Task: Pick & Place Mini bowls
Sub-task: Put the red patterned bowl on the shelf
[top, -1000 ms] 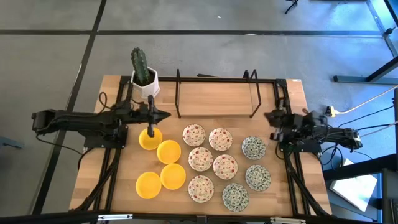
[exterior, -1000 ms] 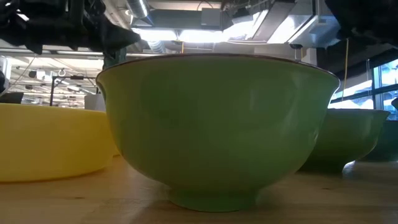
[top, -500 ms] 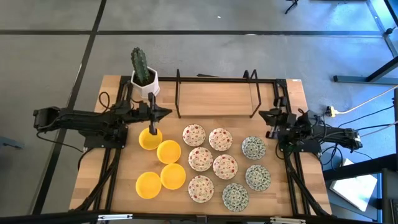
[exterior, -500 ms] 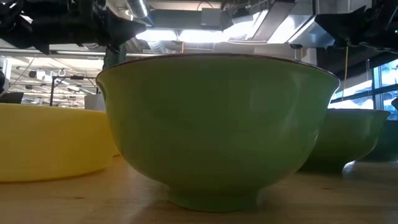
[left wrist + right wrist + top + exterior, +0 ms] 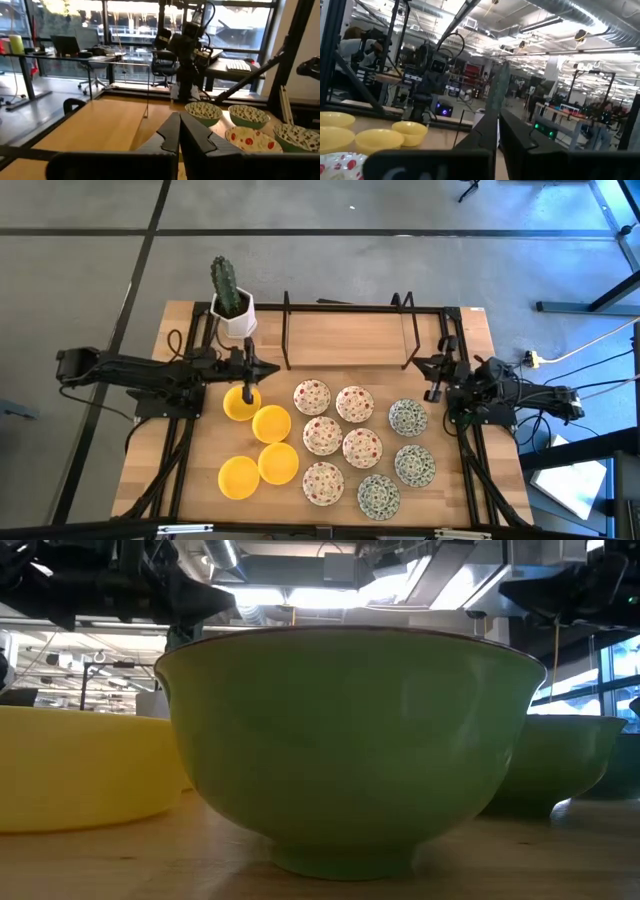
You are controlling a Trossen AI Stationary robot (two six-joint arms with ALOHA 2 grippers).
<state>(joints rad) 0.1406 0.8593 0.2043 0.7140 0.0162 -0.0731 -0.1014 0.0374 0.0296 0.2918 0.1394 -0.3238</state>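
Several mini bowls stand upright on their bases on the wooden table. The yellow ones are on the left, the red-speckled white ones in the middle and the green-patterned ones on the right. My left gripper hangs shut and level above the table, just beyond the farthest yellow bowl, pointing toward the right edge. My right gripper hangs shut at the right, beyond the green-patterned bowls, pointing toward the left. The wrist views show each pair of fingers closed on nothing.
A black wire rack stands across the far middle of the table. A cactus in a white pot sits at the far left corner. In the low view one bowl fills the foreground. Bare wood lies between the rack and the bowls.
My right gripper has tipped and sunk a little, and its fingers now reach slightly farther toward the table's left. It stays shut. The bowls have not moved.
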